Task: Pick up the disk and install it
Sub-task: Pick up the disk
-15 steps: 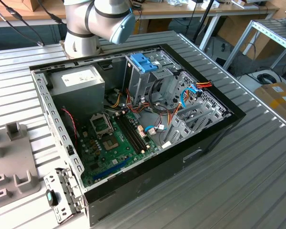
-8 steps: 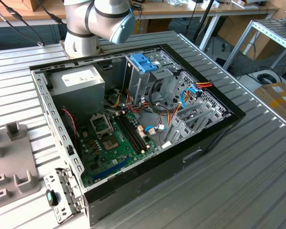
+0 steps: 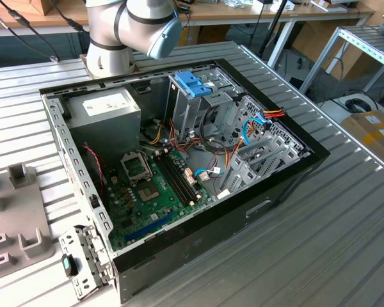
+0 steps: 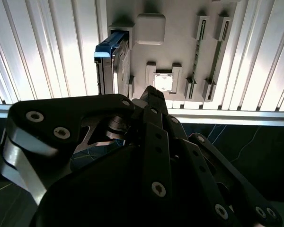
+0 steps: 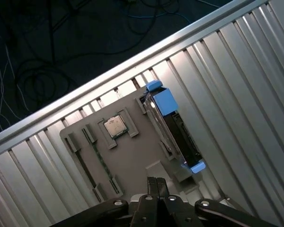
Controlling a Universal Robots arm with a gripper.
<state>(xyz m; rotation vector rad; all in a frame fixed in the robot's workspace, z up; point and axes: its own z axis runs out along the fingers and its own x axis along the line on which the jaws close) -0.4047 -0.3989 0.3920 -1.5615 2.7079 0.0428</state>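
Standing edgewise in the grey tray (image 5: 137,151), the disk (image 5: 170,125) sits beside a recessed processor chip (image 5: 115,126); the gripper (image 5: 156,181) hangs nearby, closed on nothing

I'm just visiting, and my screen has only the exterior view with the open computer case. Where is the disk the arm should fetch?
Observer: The silver-metal hard drive with a blue plastic frame stands on edge in a slot of a grey holder plate, in both wrist views.
Visitor: Has the pincer got it?
Observer: No, the pincer hangs clear of it, shut and empty.
Visitor: Anything else on that plate?
Observer: A small square silver chip sits in a square nest.
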